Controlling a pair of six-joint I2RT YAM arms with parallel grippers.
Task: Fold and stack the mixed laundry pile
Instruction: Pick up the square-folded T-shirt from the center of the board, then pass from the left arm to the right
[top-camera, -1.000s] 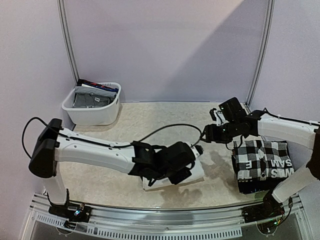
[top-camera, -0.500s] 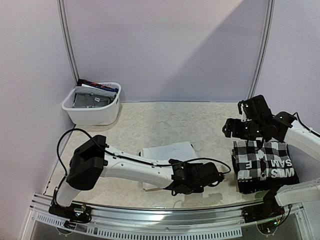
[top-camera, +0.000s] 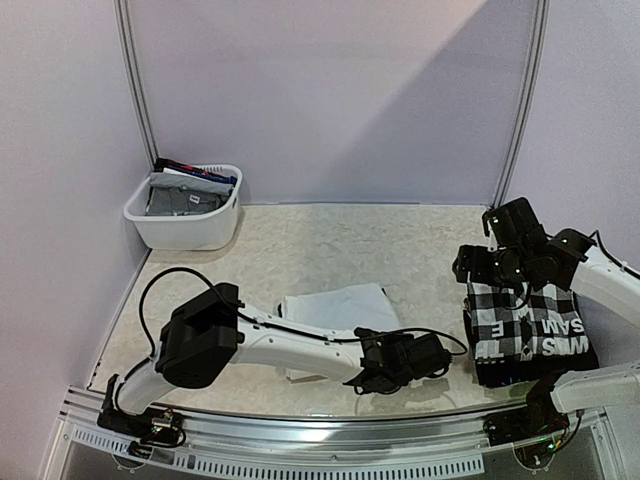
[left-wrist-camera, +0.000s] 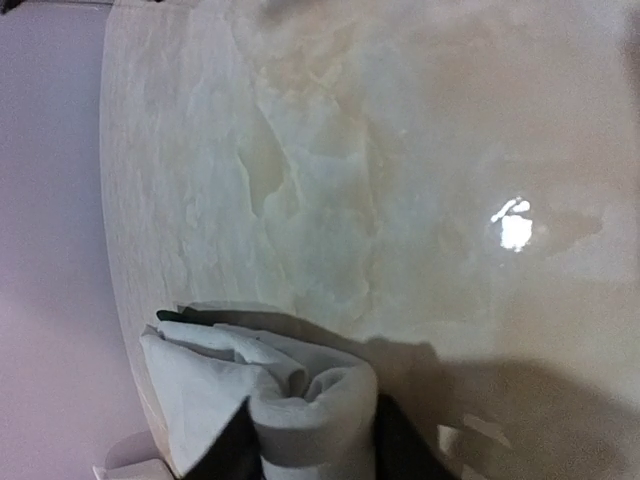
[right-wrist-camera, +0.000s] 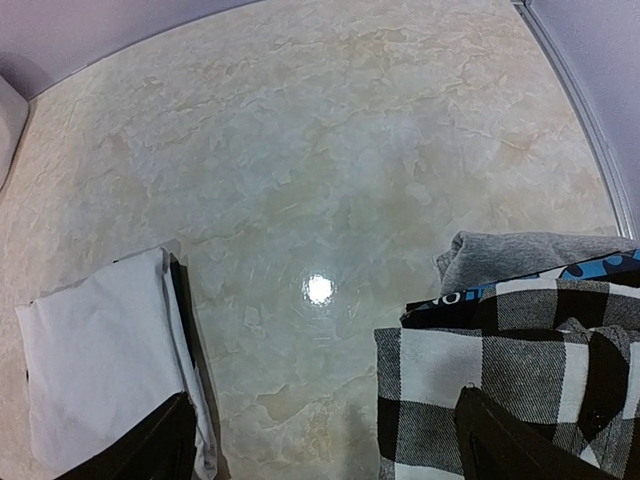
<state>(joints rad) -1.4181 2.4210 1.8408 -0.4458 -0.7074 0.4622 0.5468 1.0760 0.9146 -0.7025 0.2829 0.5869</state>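
Laundry (top-camera: 182, 198) fills the white basket (top-camera: 185, 235) at back left, grey on top, darker pieces behind hard to tell apart; checkered shirt (top-camera: 527, 315) tops the right-hand stack, hiding most beneath; your left claw (left-wrist-camera: 312, 440) pinches the white cloth (top-camera: 335, 305) on the surface (top-camera: 330, 245); right claw (right-wrist-camera: 320, 400) gapes, empty.

One white plastic basket (top-camera: 185, 232) stands at the tabletop's (top-camera: 300, 240) far left corner. One folded white cloth (top-camera: 335, 305) lies by the near edge. One stack sits at the right edge: one black-and-white checkered shirt (top-camera: 520, 312) on top, with one grey garment (right-wrist-camera: 520, 250) and one blue-patterned garment (right-wrist-camera: 605, 268) beneath.
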